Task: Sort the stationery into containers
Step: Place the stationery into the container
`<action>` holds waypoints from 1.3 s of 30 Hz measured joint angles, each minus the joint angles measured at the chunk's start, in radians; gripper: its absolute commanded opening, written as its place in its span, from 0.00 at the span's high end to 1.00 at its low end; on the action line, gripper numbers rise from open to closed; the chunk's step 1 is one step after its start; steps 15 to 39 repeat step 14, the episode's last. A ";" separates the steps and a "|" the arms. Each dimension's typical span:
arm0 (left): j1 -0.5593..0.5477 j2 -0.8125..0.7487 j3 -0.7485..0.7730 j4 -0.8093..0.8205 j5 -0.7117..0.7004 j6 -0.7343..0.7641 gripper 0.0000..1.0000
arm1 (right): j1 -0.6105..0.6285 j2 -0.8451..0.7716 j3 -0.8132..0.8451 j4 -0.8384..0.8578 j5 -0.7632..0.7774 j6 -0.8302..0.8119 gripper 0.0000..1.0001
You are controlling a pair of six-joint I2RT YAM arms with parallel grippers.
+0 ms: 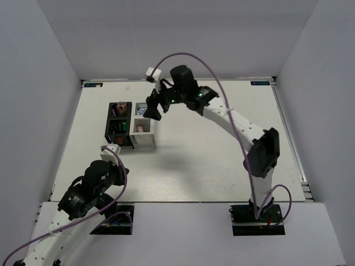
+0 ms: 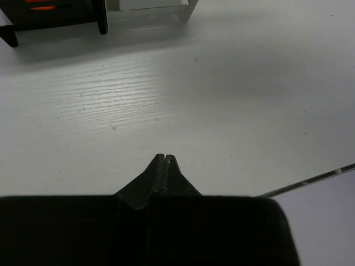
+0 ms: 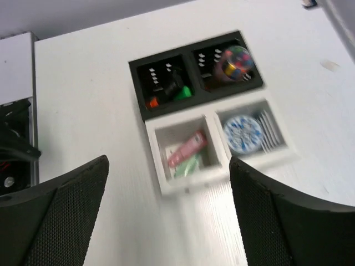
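The black container (image 3: 142,91) holds markers with an orange cap (image 3: 151,103) and a green cap (image 3: 183,93) in one compartment and a multicoloured roll (image 3: 236,61) in the other. Beside it, the white container (image 3: 156,160) holds a pink capsule piece (image 3: 187,148) on a green one (image 3: 186,165), and a blue-white roll (image 3: 242,133). My right gripper (image 3: 168,166) hovers above the white container (image 1: 145,140), open and empty. My left gripper (image 2: 165,156) is shut on nothing, low over bare table near its base, pointing at the containers (image 1: 119,124).
White walls enclose the table on three sides. The table's near edge (image 2: 310,180) runs just behind my left gripper. The feet of the black container (image 2: 55,16) and the white one (image 2: 158,6) show at the top of the left wrist view.
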 measured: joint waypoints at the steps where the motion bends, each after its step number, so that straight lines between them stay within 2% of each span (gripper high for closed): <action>1: 0.000 0.000 0.000 0.000 0.000 0.000 0.96 | -0.010 -0.028 0.023 -0.056 0.019 -0.004 0.10; 3: 0.000 0.003 0.000 -0.001 -0.002 0.004 0.37 | -0.043 -0.079 0.081 -0.198 0.084 -0.002 0.10; 4: 0.000 0.006 0.000 -0.001 -0.005 0.003 0.12 | -0.062 -0.094 0.107 -0.269 0.136 0.001 0.10; 5: 0.000 0.010 0.000 -0.001 -0.010 0.000 0.00 | -0.082 -0.111 0.118 -0.328 0.211 0.003 0.10; 7: 0.000 0.021 0.000 -0.002 -0.026 -0.010 0.00 | -0.116 -0.149 0.088 -0.420 0.408 0.003 0.10; 9: 0.000 0.035 0.000 -0.002 -0.043 -0.015 0.00 | -0.144 -0.231 -0.069 -0.437 0.612 -0.015 0.10; 11: 0.000 0.057 0.000 -0.001 -0.060 -0.015 0.00 | -0.169 -0.366 -0.336 -0.385 0.767 -0.075 0.10; 14: 0.000 0.117 0.010 0.005 -0.077 -0.013 0.00 | -0.195 -0.613 -0.704 -0.380 0.892 -0.159 0.10; 39: 0.000 0.117 0.010 0.005 -0.077 -0.013 0.00 | -0.195 -0.613 -0.704 -0.380 0.892 -0.159 0.10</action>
